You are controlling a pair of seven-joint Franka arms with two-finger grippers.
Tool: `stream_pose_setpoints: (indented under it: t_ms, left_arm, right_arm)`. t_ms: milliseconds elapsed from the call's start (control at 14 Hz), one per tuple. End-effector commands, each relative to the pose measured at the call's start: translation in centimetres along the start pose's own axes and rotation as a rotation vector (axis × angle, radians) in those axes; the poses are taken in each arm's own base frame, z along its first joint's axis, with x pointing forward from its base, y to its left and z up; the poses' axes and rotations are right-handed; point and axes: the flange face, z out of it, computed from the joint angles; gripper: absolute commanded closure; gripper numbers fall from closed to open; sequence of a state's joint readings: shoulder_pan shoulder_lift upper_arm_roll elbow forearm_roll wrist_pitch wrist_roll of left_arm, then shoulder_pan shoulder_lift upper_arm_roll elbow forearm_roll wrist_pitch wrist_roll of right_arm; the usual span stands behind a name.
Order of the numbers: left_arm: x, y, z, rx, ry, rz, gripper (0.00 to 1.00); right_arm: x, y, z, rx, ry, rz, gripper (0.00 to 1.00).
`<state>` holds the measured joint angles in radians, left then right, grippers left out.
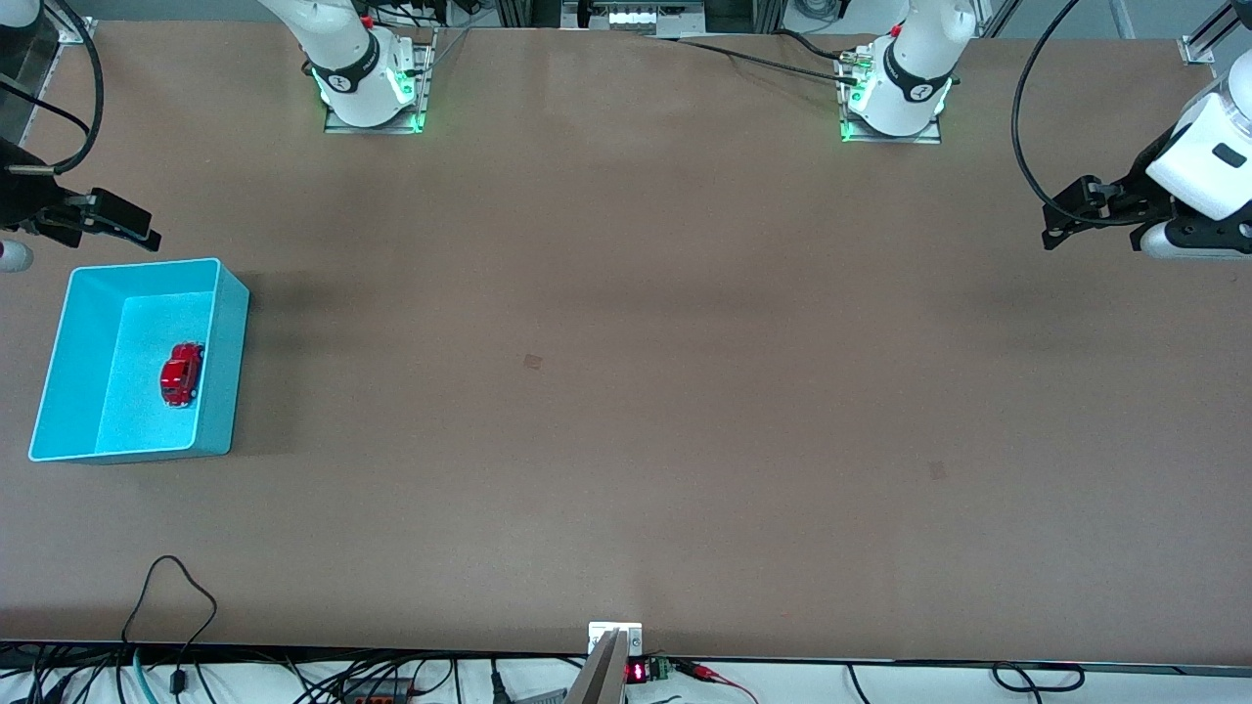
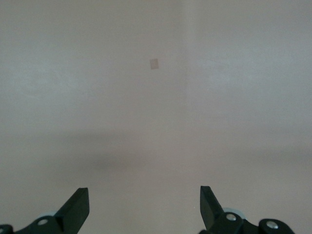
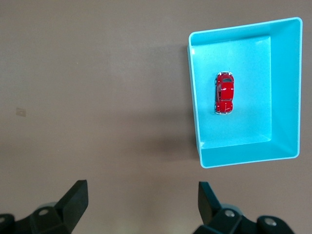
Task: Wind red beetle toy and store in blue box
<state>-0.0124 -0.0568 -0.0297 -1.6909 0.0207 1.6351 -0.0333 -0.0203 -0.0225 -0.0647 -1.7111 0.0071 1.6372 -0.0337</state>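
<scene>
Brown table [image 1: 626, 391]: red beetle toy [image 1: 181, 374] lies inside the blue box [image 1: 227, 323] at the right arm's end.
Right gripper [image 3: 141, 202] hangs near the box, fingers spread, empty; left gripper [image 2: 145, 207] waits over bare tabletop, fingers spread.

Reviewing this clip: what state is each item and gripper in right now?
Toy car: upright on its wheels inside the box, near the wall toward the table's middle.
Box: open-topped, flat on the table at the right arm's end.
Right gripper: open, empty, raised beside the box.
Left gripper: open, empty, waiting over bare table.
</scene>
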Motion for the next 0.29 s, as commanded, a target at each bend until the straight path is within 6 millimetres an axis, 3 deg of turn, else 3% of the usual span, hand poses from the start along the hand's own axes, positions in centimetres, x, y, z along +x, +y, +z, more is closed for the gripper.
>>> stream_pose_setpoints:
  t_ms: [0, 215]
  left_arm:
    - [0.28, 0.06, -0.60, -0.002, -0.004, 0.006, 0.00]
    - [0.28, 0.06, -0.60, -0.002, -0.004, 0.006, 0.00]
  right_arm:
    - [-0.38, 0.01, -0.97, -0.006, 0.010, 0.013, 0.00]
    - [-0.43, 0.01, -0.98, -0.006, 0.010, 0.016, 0.00]
